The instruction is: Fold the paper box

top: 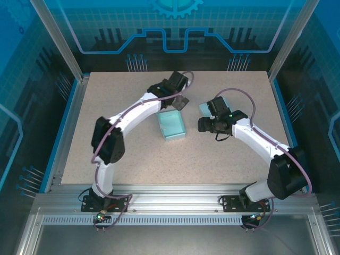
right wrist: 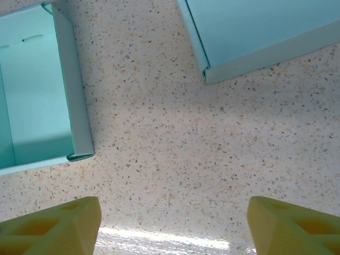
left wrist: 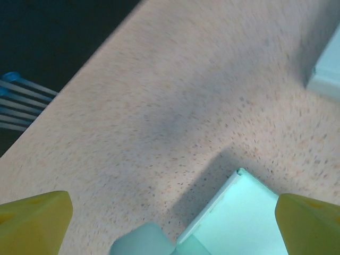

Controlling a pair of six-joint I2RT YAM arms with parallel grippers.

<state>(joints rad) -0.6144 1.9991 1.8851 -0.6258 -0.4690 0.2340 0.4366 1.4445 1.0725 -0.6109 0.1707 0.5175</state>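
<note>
Spread jaws flank a paper box (left wrist: pixel 239 218) corner on the table (left wrist: pixel 186 95).

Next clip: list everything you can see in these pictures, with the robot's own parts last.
table: one, speckled beige, under everything.
open box: one, pale teal, table centre, open side up.
second cardboard piece: one, pale teal, right of the open box and apart from it.
walls: blue patterned panels around the table.
rail: one, silver, along the near edge.
left arm: one, white and black.
right arm: one, white and black.
left pincer: yellow fingers, open, over a corner of the open box.
right pincer: yellow fingers, open, over bare table between the two teal pieces.
</note>
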